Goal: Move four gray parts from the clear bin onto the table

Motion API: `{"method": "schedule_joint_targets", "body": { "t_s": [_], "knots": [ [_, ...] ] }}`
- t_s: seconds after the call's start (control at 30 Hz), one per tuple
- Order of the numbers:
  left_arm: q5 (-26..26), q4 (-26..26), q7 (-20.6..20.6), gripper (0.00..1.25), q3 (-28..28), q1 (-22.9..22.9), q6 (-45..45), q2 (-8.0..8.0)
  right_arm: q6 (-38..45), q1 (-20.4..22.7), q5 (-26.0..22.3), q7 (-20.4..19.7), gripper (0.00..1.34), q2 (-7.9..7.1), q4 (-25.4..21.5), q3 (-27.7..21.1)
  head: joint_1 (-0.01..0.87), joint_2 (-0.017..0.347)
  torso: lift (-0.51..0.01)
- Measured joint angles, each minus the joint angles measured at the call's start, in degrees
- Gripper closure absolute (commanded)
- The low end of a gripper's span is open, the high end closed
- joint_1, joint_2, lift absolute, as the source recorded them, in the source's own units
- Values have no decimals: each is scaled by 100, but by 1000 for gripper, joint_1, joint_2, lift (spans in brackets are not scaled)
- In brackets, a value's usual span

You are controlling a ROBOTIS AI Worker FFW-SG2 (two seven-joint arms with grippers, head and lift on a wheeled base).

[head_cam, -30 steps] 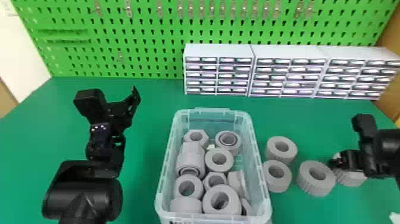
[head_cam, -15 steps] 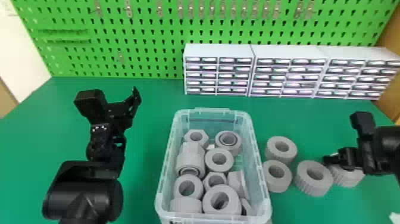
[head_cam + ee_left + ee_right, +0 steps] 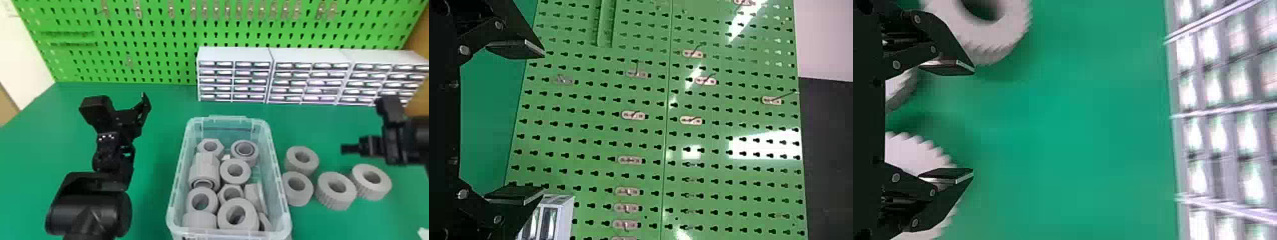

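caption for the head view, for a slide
Four gray parts on the table beside the clear bin, right claw open nearby

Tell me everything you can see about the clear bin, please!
The clear bin is a long box with rounded corners and see-through walls that look like plastic. It stands upright on the green table, its top open. Piled inside are gray parts: chunky rings and some six-sided ones like big nuts. Four gray rings lie on the table to its right; I can't tell if the nearest touches its wall. Nothing grips the bin.
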Motion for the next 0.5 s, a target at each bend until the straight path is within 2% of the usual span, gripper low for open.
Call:
{"method": "schedule_joint_targets", "body": {
  "t_s": [0.2, 0.5],
  "knots": [
    [-21, 0, 0, 295, -21, -13, 0, 0, 100, -150, -227, 0, 529, 13, -836, 131, 693, 72, -52],
    [-28, 1, 0, 295, -20, -27, 0, -1, -159, -165, -444, 0, 527, 226, -1770, 142, 693, 72, -52]
  ]
}}
